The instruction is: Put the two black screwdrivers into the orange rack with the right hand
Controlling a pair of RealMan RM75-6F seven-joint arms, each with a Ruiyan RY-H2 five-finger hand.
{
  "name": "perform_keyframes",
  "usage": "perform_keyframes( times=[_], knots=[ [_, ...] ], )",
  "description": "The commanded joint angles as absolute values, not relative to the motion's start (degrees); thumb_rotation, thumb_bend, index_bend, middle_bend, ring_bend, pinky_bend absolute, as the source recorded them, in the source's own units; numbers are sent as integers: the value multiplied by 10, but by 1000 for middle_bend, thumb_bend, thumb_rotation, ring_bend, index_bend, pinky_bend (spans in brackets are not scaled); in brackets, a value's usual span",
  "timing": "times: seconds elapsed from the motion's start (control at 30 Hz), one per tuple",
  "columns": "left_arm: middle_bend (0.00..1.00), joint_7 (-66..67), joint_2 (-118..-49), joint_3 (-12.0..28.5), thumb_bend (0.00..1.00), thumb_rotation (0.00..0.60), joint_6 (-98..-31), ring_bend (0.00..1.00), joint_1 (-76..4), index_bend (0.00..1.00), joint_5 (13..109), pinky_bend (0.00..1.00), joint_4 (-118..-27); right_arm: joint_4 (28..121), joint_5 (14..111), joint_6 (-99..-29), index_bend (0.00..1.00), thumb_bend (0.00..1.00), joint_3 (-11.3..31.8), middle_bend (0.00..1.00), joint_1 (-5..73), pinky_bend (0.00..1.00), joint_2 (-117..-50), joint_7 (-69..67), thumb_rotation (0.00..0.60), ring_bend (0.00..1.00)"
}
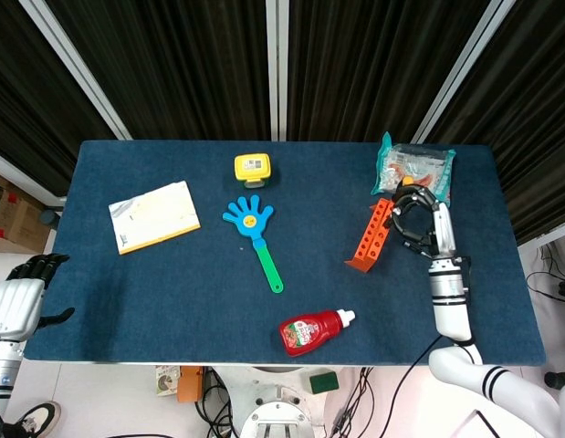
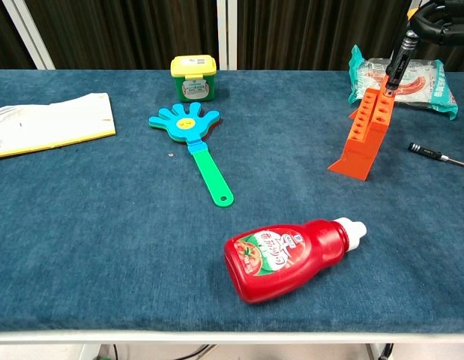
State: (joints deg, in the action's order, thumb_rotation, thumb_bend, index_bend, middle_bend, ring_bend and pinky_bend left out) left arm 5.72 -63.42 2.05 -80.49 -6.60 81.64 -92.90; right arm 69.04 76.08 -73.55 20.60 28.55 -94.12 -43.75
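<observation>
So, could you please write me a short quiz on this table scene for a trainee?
1. True or false: both screwdrivers already stand in the rack.
2. Which item lies nearest the table's front edge: (a) clapper, (b) ketchup bottle, (c) booklet?
3. What does the right hand hold?

Key:
1. False. One screwdriver lies on the cloth right of the rack.
2. b.
3. The other screwdriver, tip down at the rack's far end; the left hand waits off the table.
</observation>
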Motion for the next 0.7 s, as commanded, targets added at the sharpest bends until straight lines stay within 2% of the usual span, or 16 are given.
perform_keyframes(
  times=[0.03, 0.5, 0.6, 0.7],
  knots=[
    [202, 58, -634, 20, 13, 600, -806, 143, -66, 184, 817, 260, -929, 695, 773, -751, 365, 333, 202, 498, 280, 408, -939, -441, 600, 541],
    [202, 60, -635, 19, 13, 600, -807, 142, -65, 184, 819, 260, -930, 717, 856, -889, 366, 333, 179, 492, 237, 402, -911, -434, 600, 533],
    [203, 61, -635, 19, 13, 600, -807, 143, -65, 184, 820, 260, -931, 696, 867, -903, 366, 333, 166, 484, 228, 392, -905, -399, 600, 523],
    [203, 62, -636, 18, 13, 600, -808, 143, -65, 184, 821, 260, -931, 678, 866, -898, 417, 340, 150, 480, 216, 388, -895, -351, 600, 514]
  ],
)
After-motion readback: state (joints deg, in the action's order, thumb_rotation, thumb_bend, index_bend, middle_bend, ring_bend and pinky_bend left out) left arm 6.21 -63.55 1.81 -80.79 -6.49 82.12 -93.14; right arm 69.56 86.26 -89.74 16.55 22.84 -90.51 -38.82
